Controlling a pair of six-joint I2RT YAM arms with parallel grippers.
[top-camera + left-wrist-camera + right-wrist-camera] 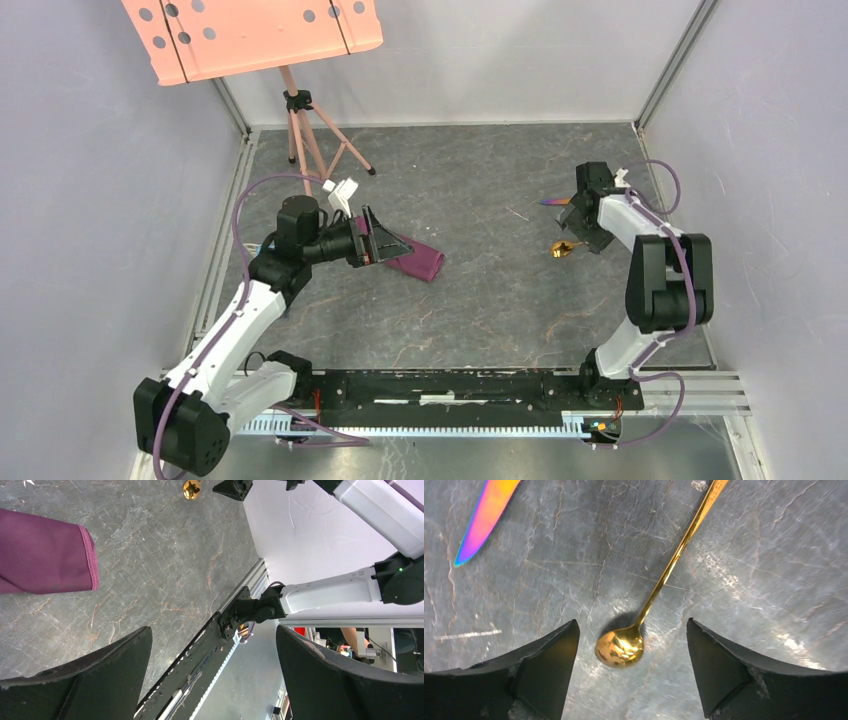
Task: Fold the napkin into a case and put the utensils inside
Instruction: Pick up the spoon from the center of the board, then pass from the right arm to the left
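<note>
The napkin (418,262) lies folded into a narrow plum-purple case left of the table's centre; its stitched end (45,555) shows in the left wrist view. My left gripper (385,240) hovers at its left end, open and empty (214,632). Off to the right lie the utensils. The gold spoon (562,248) rests flat, its bowl (620,647) between the tips of my open right gripper (631,621), which do not touch it. The rainbow knife (553,201) lies just beyond; its blade (484,517) shows at the upper left of the right wrist view. My right gripper (585,225) stands over both.
A pink perforated music stand (250,30) on a tripod (300,130) stands at the back left. White walls enclose the dark stone-patterned table on three sides. The black rail (450,390) carrying the arm bases runs along the near edge.
</note>
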